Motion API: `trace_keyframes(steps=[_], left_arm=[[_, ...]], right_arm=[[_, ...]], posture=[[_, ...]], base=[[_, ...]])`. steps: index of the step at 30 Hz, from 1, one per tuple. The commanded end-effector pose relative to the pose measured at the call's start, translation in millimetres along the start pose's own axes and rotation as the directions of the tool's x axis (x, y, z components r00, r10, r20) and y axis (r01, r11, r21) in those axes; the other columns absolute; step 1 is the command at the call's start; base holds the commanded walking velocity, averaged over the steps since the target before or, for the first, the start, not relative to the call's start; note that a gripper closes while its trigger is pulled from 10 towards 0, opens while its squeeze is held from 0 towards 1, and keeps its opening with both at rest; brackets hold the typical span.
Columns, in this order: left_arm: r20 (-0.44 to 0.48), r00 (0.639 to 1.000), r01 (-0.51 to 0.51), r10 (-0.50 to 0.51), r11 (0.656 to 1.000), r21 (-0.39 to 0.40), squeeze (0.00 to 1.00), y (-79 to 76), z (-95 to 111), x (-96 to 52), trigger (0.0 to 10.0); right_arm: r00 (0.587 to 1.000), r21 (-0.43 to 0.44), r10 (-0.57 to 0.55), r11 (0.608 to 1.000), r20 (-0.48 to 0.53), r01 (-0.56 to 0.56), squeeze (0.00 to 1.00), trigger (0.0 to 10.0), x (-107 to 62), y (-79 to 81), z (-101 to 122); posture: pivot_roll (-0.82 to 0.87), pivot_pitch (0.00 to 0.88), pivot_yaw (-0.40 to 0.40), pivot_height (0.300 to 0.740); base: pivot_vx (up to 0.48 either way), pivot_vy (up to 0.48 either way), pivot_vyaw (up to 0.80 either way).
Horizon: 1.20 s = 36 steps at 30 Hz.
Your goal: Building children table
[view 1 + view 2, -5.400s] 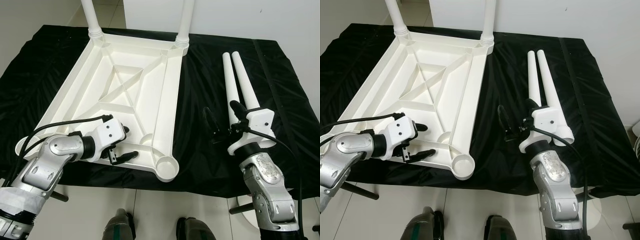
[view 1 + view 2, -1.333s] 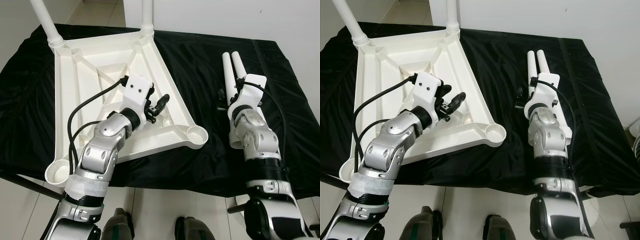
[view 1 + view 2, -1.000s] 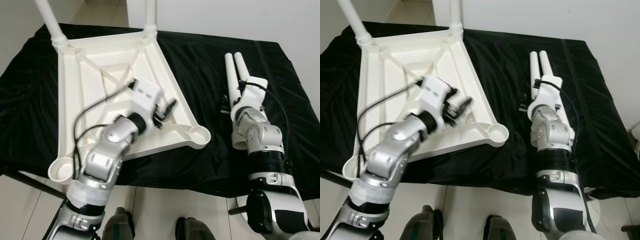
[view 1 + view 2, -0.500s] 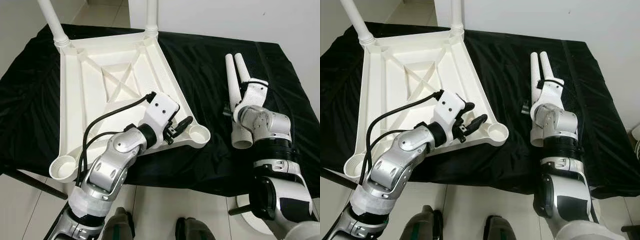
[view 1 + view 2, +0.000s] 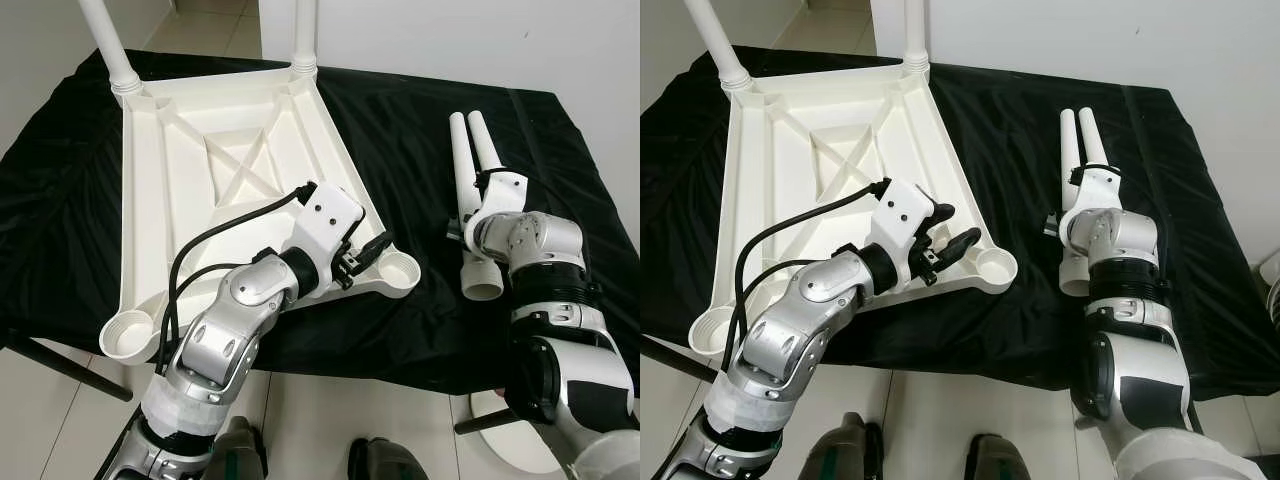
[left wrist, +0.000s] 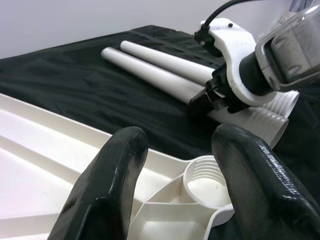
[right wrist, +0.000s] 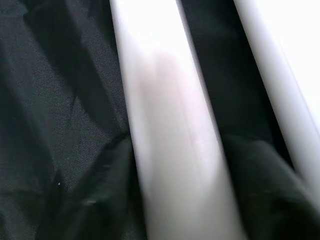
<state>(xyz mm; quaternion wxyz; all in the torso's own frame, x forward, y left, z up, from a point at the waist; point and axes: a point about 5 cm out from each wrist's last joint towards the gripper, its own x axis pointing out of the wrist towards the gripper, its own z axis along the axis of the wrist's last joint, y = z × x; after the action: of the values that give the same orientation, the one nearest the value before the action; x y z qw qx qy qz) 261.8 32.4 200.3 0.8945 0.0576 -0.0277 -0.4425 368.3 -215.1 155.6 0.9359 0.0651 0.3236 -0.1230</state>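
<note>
White plastic children's table top [image 5: 210, 170] lies upside down on the black cloth [image 5: 400, 130], two legs already standing at its far corners. Over its near corner socket [image 5: 399, 270] hangs the left gripper [image 5: 362, 262], fingers spread apart. The right gripper [image 5: 458, 228] sits on two loose white tubular legs [image 5: 466, 170] well apart from the top — whether its fingers grip, I cannot tell.

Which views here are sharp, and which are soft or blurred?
Eye views: evenly lit and sharp across the tabletop and loose legs. Left wrist view: the near fingers are soft, the socket clear. Right wrist view: blurred, the leg too close to focus.
</note>
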Motion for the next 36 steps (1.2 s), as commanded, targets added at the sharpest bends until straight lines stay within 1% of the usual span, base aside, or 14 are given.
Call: trace_keyframes(steps=[1, 10, 11, 12, 13, 16, 20, 21, 23, 27, 28, 31, 33, 36], left_arm=[[0.004, 1.0, -0.029, 0.029, 1.0, -0.008, 0.0, -0.6, 2, -0.4, 10.0], [0.008, 0.999, -0.041, 0.041, 0.999, -0.014, 0.0, -0.3, 5, 1.0, 10.0], [0.009, 0.999, -0.05, 0.05, 0.999, -0.017, 0.0, 0.5, 5, 0.9, 10.0], [0.009, 0.999, -0.05, 0.05, 0.999, -0.017, 0.0, 0.5, 5, 0.9, 10.0], [0.009, 0.998, -0.057, 0.057, 0.998, -0.018, 0.0, 1.7, 6, 0.5, 10.0], [0.009, 0.998, -0.064, 0.064, 0.998, -0.019, 0.0, 2.9, 6, 0.1, 10.0], [0.009, 0.997, -0.078, 0.079, 0.997, -0.02, 0.0, 6.9, 7, -1.2, 10.0], [0.009, 0.997, -0.078, 0.079, 0.997, -0.02, 0.0, 6.9, 7, -1.2, 10.0], [0.011, 0.996, -0.086, 0.086, 0.996, -0.021, 0.0, 9.7, 8, -1.6, 10.0], [0.012, 0.996, -0.089, 0.09, 0.996, -0.022, 0.0, 11.0, 9, -1.6, 10.0], [0.017, 0.996, -0.093, 0.093, 0.995, -0.028, 0.0, 12.6, 10, -1.7, 10.0], [0.022, 0.995, -0.094, 0.095, 0.995, -0.035, 0.0, 13.7, 11, -1.9, 10.0], [0.034, 0.994, -0.1, 0.103, 0.993, -0.062, 0.0, 20.0, 14, -3.9, 10.0], [0.042, 0.994, -0.101, 0.105, 0.992, -0.073, 0.0, 23.7, 16, -5.1, 10.0]], right_arm=[[0.991, -0.014, 0.008, 1.0, -0.13, -0.01, 0.0, 0.0, 10.4, 3.9, -32], [0.992, -0.039, 0.057, 0.997, -0.11, -0.062, 0.0, 0.0, 10.0, 13.9, -31], [0.997, -0.066, 0.061, 0.996, -0.04, -0.064, 0.0, 4.5, 7.2, 16.7, -24], [0.997, -0.066, 0.061, 0.996, -0.04, -0.064, 0.0, 4.5, 7.2, 16.7, -24], [0.995, -0.07, 0.098, 0.993, 0.015, -0.096, 0.0, 10.0, 3.6, 20.9, -18], [0.99, -0.066, 0.125, 0.99, 0.063, -0.12, 0.0, 10.0, -0.8, 24.2, -14], [0.954, -0.096, 0.14, 0.988, 0.265, -0.118, 0.0, 10.0, -16.8, 27.6, 2], [0.954, -0.096, 0.14, 0.988, 0.265, -0.118, 0.0, 10.0, -16.8, 27.6, 2], [0.896, -0.102, 0.164, 0.986, 0.414, -0.133, 0.0, 10.0, -30.4, 30.3, 10], [0.866, -0.099, 0.2, 0.98, 0.459, -0.175, 0.0, 10.0, -36.7, 31.9, 12], [0.804, -0.107, 0.252, 0.967, 0.538, -0.231, 0.0, 10.0, -48.1, 33.5, 15], [0.77, -0.104, 0.294, 0.952, 0.567, -0.288, 0.0, 10.0, -55.0, 34.2, 15], [0.692, -0.117, 0.364, 0.919, 0.624, -0.378, 0.0, 10.0, -68.1, 32.0, 16], [0.671, -0.12, 0.374, 0.911, 0.64, -0.394, 0.0, 10.0, -71.5, 30.1, 15]], posture=[[0.05, 0.08, -0.01, 0.74], [0.06, 0.092, -0.007, 0.74], [0.06, 0.098, -0.01, 0.74], [0.06, 0.098, -0.01, 0.74], [0.06, 0.098, -0.01, 0.74], [0.06, 0.105, -0.014, 0.74], [0.06, 0.11, -0.011, 0.74], [0.06, 0.11, -0.011, 0.74], [0.06, 0.11, -0.011, 0.74], [0.06, 0.11, -0.011, 0.74], [0.06, 0.11, -0.01, 0.74], [0.06, 0.111, -0.011, 0.74], [0.05, 0.107, -0.009, 0.74], [0.05, 0.104, -0.008, 0.74]], base=[[0.0, 0.0, 0.0], [0.0, 0.0, 0.0], [0.0, 0.0, 0.0], [0.0, 0.0, 0.0], [0.0, 0.0, 0.0], [0.0, 0.0, 0.0], [0.0, 0.0, 0.0], [0.0, 0.0, 0.0], [0.0, 0.0, 0.0], [0.0, 0.0, 0.0], [0.0, 0.0, 0.0], [0.0, 0.0, 0.0], [0.0, 0.0, 0.0], [0.0, 0.0, 0.0]])
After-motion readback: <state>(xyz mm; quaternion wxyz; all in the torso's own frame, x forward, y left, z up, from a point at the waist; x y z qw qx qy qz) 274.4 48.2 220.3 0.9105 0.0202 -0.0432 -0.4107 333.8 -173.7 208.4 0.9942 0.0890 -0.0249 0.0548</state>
